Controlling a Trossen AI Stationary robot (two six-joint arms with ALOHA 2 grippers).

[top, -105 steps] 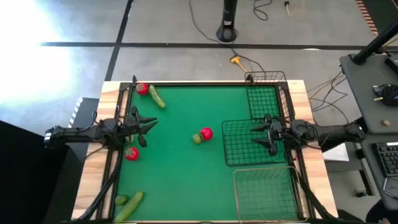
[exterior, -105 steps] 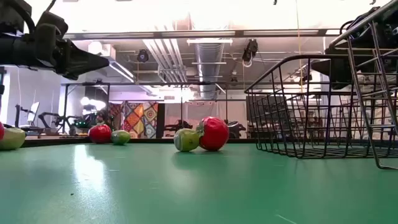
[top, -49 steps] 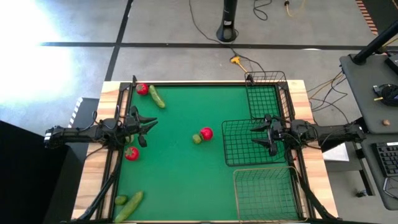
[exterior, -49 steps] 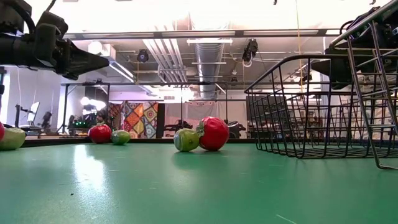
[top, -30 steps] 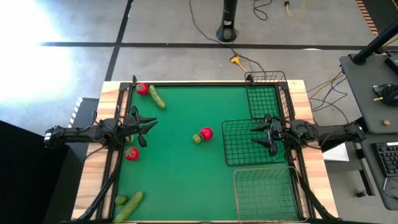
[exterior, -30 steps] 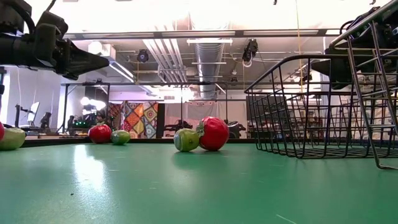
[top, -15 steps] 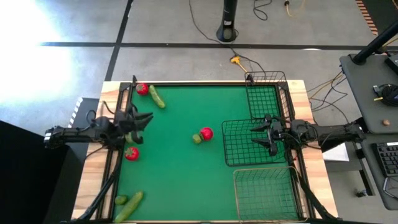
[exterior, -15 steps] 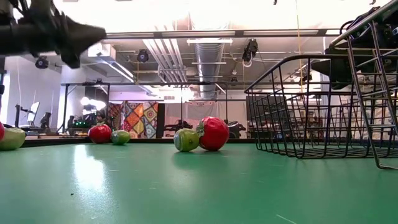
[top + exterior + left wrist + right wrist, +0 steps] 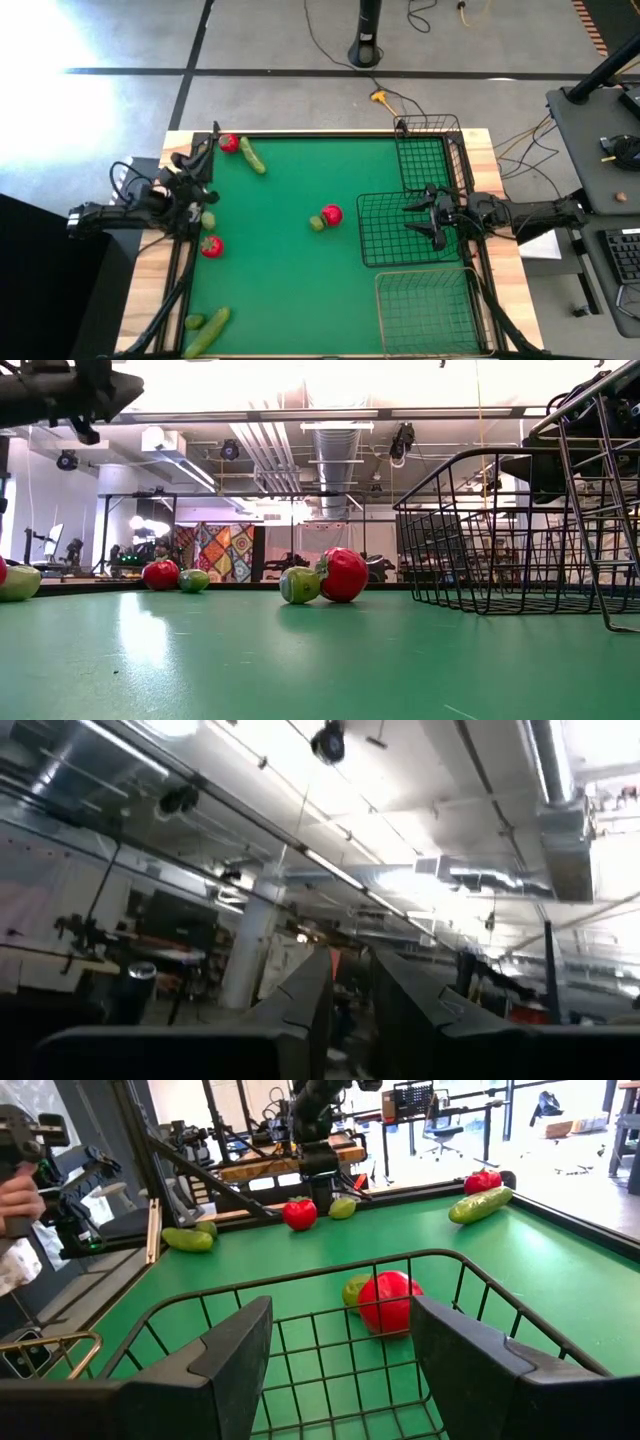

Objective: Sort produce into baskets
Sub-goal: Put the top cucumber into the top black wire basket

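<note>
Produce scattered on green table (image 9: 280, 290), none in baskets. Left gripper (image 9: 195, 165) closed, empty, raised at left edge; right gripper (image 9: 425, 215) part-open, empty, over square basket (image 9: 385, 245). Best opened wide, lowered straight over nearest red fruit (image 9: 211, 246).

Green table mat (image 9: 290, 290), wooden border (image 9: 138, 300); black post base (image 9: 367, 52) (floor), yellow connector (image 9: 378, 97).

- We see lots of open green worktop (image 9: 280, 270) in the middle.
- A red fruit (image 9: 332, 214) and a small green fruit (image 9: 316, 224) sit there, touching.
- Three baskets fill the right side; the big dark basket (image 9: 385, 255) is nearest.
</note>
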